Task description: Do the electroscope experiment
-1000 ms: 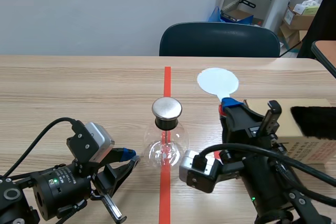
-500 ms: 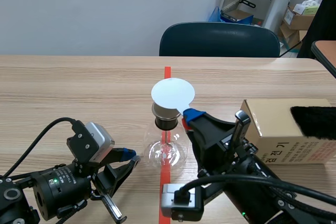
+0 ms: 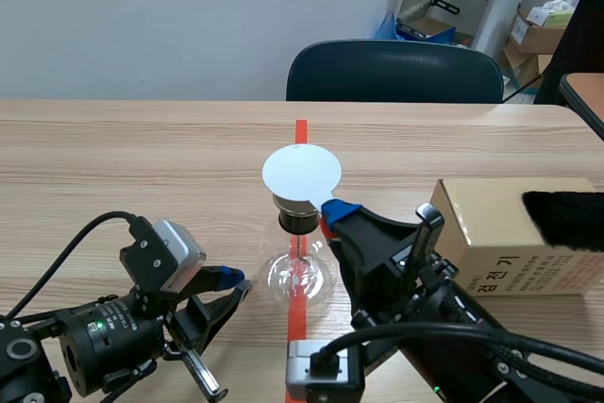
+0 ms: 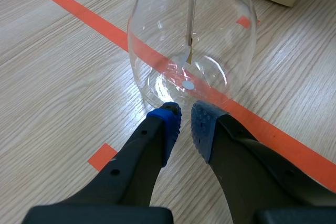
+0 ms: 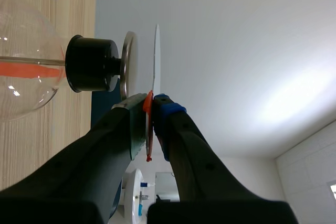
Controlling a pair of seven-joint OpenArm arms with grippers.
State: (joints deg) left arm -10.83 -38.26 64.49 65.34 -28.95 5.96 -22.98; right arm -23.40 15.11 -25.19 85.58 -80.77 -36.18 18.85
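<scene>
Disc (image 3: 301, 172) shifted above electroscope (image 3: 300, 266), cardboard box (image 3: 500, 233) beside

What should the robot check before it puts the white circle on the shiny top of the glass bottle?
1. Right gripper shut on white disc by its handle: ok.
2. Disc above metal cap, with a gap between them: ok.
3. Flask standing upright: ok.
4. Left gripper clear of the flask: ok.
5. Foil leaf inside hanging down: ok.
</scene>
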